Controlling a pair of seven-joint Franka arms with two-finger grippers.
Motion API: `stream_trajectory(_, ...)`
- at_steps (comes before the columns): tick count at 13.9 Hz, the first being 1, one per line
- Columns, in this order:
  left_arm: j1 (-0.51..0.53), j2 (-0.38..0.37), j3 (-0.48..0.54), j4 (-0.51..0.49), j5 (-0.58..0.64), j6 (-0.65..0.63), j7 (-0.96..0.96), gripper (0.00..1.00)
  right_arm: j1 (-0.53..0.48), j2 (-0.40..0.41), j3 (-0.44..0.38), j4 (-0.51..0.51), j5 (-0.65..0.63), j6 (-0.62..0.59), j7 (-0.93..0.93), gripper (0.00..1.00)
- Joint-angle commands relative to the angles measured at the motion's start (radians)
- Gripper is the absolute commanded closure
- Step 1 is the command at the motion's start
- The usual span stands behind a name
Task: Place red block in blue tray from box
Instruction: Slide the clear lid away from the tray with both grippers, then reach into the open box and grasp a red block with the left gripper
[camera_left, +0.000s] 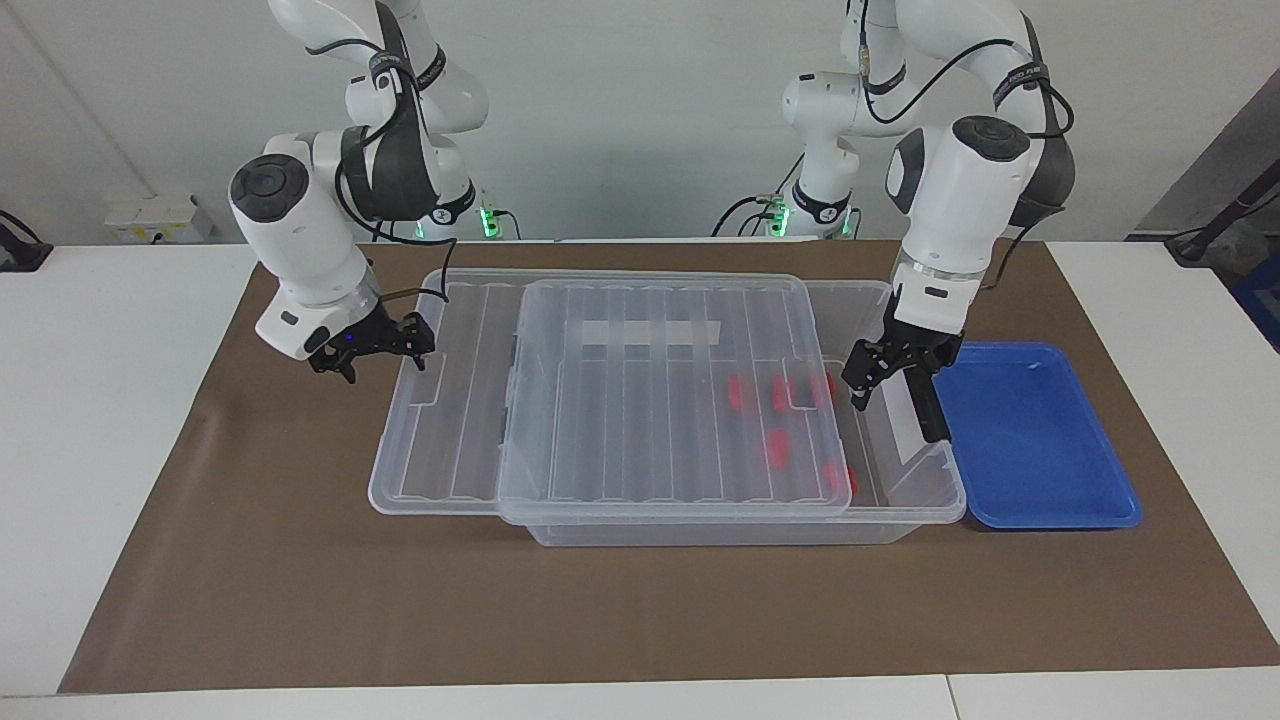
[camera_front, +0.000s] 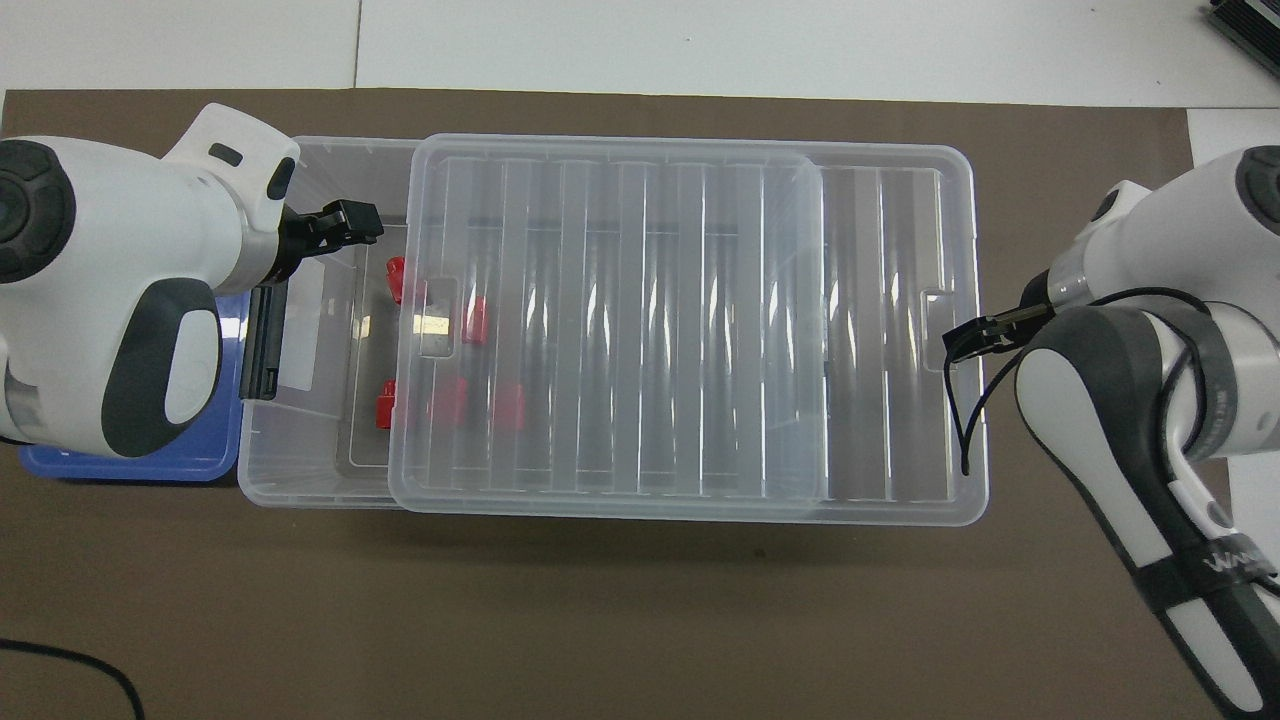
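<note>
overhead view: left arm (camera_front: 110, 310) hides most of blue tray (camera_front: 225, 455).

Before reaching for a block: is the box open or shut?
Partly open: the lid sits shifted toward the right arm's end, uncovering the box beside the blue tray.

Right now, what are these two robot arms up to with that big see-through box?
They are sliding the clear lid sideways off the box. The right hand is at the lid's end that overhangs the table; the left hand is over the uncovered end of the box, beside the blue tray. The red blocks lie inside the box, most under the lid. The tray holds nothing.
</note>
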Motion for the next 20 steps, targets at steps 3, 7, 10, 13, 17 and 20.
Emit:
stream_trajectory(3, 0.002, 0.025, 0.002, -0.013, 0.023, 0.061, -0.009, 0.00, -0.008, -0.018, -0.075, -0.003, 0.006, -0.035, -0.162, 0.00)
stream_trajectory(7, -0.004, 0.055, 0.002, -0.039, 0.077, 0.101, -0.013, 0.00, -0.008, -0.025, -0.116, -0.003, 0.006, -0.058, -0.252, 0.00)
stream_trajectory(10, -0.013, 0.082, 0.004, -0.069, 0.078, 0.152, -0.100, 0.00, -0.008, -0.026, -0.136, -0.003, 0.006, -0.065, -0.294, 0.00)
stream_trajectory(13, -0.038, 0.130, 0.004, -0.073, 0.092, 0.196, -0.196, 0.00, -0.005, -0.029, -0.136, 0.000, 0.006, -0.065, -0.288, 0.00)
stream_trajectory(17, -0.063, 0.229, 0.004, -0.073, 0.248, 0.288, -0.392, 0.00, -0.003, -0.086, -0.123, 0.005, 0.006, -0.078, -0.170, 0.00)
stream_trajectory(20, -0.044, 0.234, 0.005, -0.089, 0.264, 0.294, -0.392, 0.00, -0.003, -0.149, -0.083, 0.004, 0.006, -0.118, 0.014, 0.00)
